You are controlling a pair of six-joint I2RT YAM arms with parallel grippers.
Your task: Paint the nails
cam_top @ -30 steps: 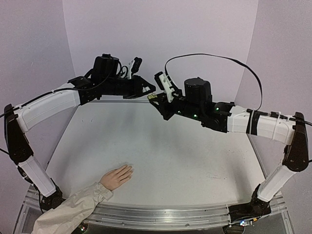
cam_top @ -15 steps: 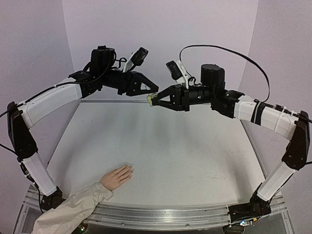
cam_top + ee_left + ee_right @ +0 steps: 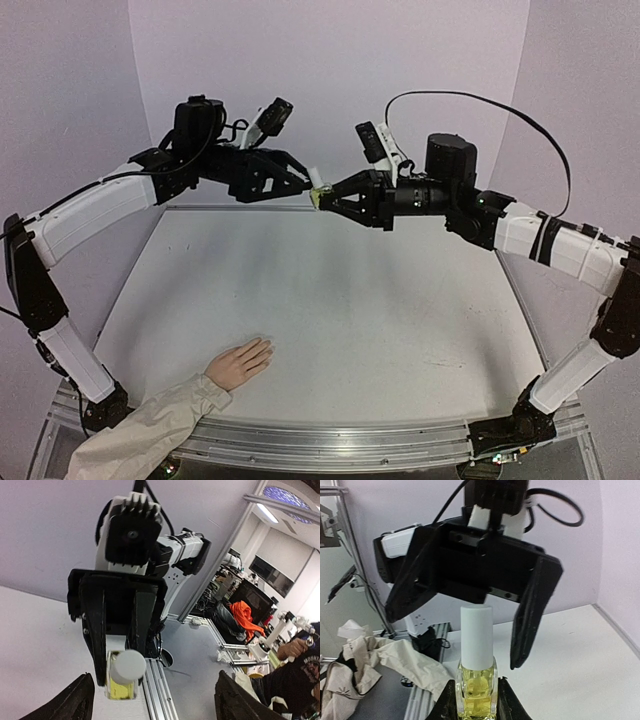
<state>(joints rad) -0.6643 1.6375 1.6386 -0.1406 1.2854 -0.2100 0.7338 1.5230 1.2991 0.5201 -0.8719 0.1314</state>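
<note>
We find the nails at the fingertips of a pale peach hand, too small for us to tell their colour. The hand lies flat on the bench near its front left edge, fingers pointing toward the far right, wrist in a beige sleeve.

On my screens: left arm, white shells, black joints and round black motor housings. Right arm, same build, one black cable looping over it. Left tool and right tool, matte black, angular, with wedge-shaped fingers.
</note>
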